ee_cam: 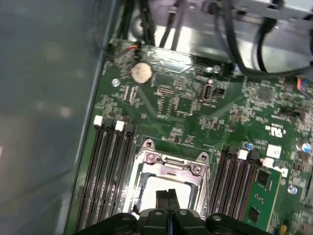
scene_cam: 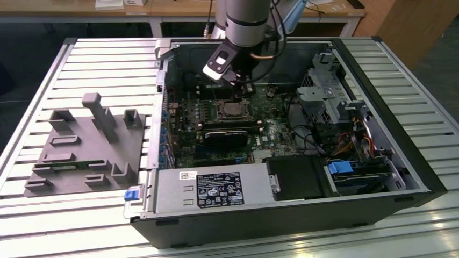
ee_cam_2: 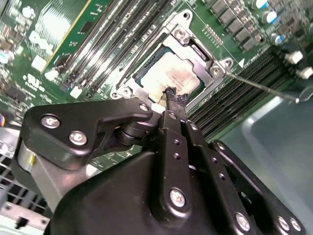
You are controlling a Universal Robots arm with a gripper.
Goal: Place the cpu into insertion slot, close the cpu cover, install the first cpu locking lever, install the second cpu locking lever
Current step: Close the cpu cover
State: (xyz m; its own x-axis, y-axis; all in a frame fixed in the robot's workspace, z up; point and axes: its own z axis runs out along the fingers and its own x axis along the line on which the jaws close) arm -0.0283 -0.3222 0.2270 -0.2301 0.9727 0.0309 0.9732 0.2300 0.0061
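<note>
The open computer case [scene_cam: 301, 217] lies on a slatted table [scene_cam: 100, 59]. In the second wrist view, the jaws are pressed together at the edge of the cpu [ee_cam_2: 167, 72].

A robotics lab: an open black computer case [scene_cam: 287, 220] lay on a slatted aluminium desk [scene_cam: 107, 59], wooden workbenches [scene_cam: 179, 8] behind

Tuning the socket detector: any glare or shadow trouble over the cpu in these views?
Exterior view: glare on the table slats, the cpu dimmer inside the case under the arm. Second wrist view: cpu evenly lit, the gripper covering one edge. First wrist view: cpu face washed pale, soft reflections on the case wall.
</note>
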